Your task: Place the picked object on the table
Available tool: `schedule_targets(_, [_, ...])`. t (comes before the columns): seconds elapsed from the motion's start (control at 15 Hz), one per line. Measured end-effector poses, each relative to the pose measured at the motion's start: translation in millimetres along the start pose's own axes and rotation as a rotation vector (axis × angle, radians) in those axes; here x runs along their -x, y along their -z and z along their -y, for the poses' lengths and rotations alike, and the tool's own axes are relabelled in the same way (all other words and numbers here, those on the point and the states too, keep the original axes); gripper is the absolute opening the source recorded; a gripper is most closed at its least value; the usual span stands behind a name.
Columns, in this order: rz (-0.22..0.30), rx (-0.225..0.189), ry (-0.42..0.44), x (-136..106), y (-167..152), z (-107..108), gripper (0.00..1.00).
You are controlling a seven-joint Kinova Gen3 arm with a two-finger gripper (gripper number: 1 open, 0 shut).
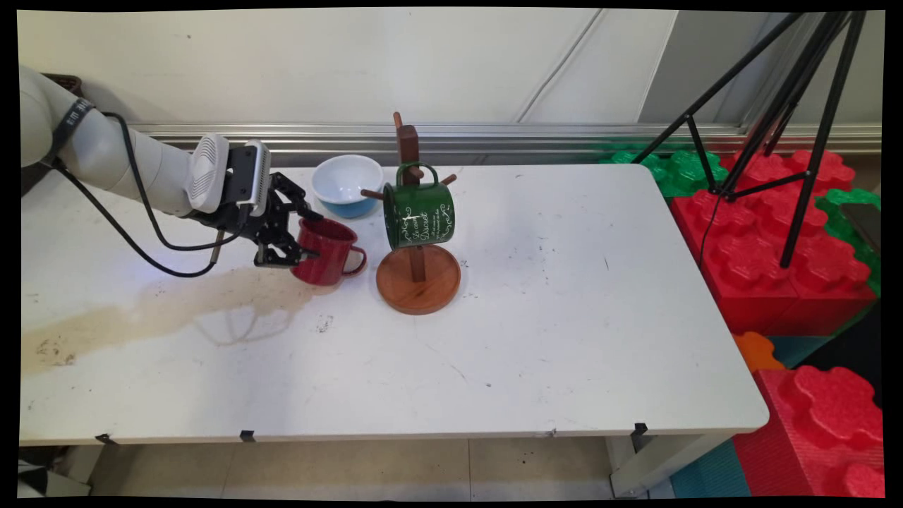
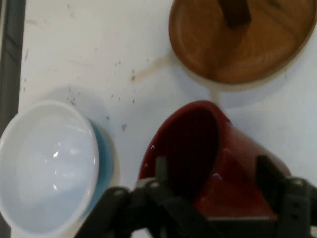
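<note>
My black gripper (image 1: 302,236) is shut on the wall of a red mug (image 1: 326,252), one finger inside the rim and the other outside. The mug is tilted, with its handle pointing right toward the wooden mug stand (image 1: 417,282). In the hand view the red mug (image 2: 218,158) fills the lower middle, between my fingers (image 2: 162,171). A green mug (image 1: 417,212) hangs by its handle from a peg of the stand. A white bowl with a blue outside (image 1: 347,185) sits just behind the red mug; in the hand view this bowl (image 2: 49,163) is at the lower left.
The stand's round wooden base (image 2: 242,42) lies right of the red mug. A brownish stain (image 1: 162,310) runs across the table's left part. Red and green foam blocks (image 1: 769,240) and a black tripod (image 1: 797,127) stand beyond the table's right edge.
</note>
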Motion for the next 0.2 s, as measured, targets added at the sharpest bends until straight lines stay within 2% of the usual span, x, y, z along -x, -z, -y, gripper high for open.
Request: schedule_targets(0.2, [-0.002, 0.009, 0.006, 0.8, 0.3, 0.6, 1.0])
